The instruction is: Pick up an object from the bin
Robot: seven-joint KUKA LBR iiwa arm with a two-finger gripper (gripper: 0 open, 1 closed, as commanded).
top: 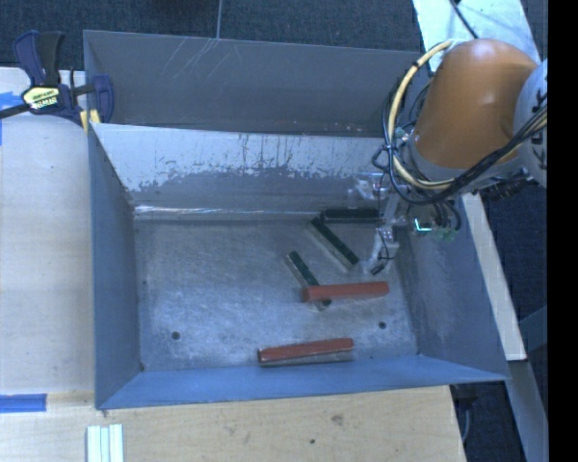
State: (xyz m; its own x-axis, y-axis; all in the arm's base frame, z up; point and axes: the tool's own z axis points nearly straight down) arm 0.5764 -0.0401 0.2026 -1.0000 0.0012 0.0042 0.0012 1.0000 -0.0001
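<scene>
A flat reddish-brown bar [345, 292] lies on the floor of the grey bin [116, 287], right of the floor's middle. It runs almost level across the view, its right end a shade higher than its left. The end effector [381, 256] hangs just above that right end, close to it. Whether it touches the bar cannot be made out. Whether the end effector is open or closed cannot be told either, since its tip reads as a small tangle of pale and dark metal against the speckled floor.

The bar is long, narrow and straight-edged, rusty red-brown along its top face and darker at its left end. That left end meets the lower end of a short dark green stick [302, 269], which slants up and to the left from it. It is not clear whether the two touch or only lie just beside each other.

Above the bar's middle lies a longer dark stick [333, 243], slanting the same way. Farther above the bar, a dark strip [352, 216] lies level, its right end lost under the robot's wrist parts.

Below the bar and somewhat to its left, well apart from it, lies a second reddish-brown bar [305, 352] of much the same shape.

Up and to the right of the first bar swells the arm's rounded orange cover [472, 99], ringed with looping yellow and black cables [402, 114]. It hides the wrist behind it.
</scene>
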